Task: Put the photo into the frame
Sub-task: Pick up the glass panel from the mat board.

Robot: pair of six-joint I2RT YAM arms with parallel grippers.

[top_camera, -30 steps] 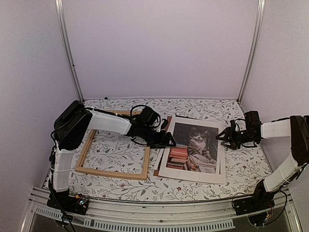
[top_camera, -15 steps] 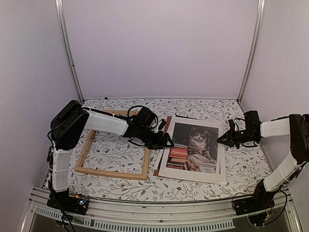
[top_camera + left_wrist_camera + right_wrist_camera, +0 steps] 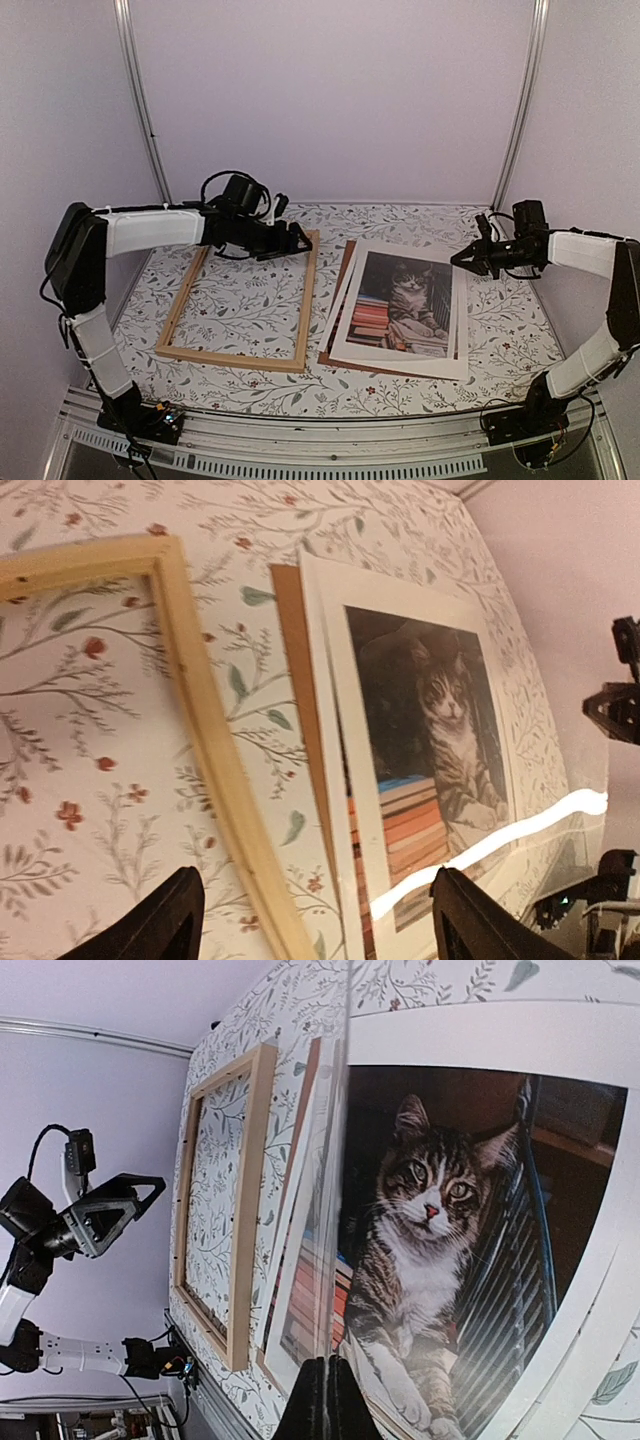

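Photo unmoved; L gripper withdrew, R gripper pinched clear sheet.

The table, under a flowered cloth, carries several things flat on it. The frame has its far right corner at the left gripper and runs toward the near edge. A brown board, mostly covered, lies between both grippers, nearer the right gripper.

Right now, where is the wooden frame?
In the top view, the frame lies flat left of the photo, its far right corner by the left gripper.
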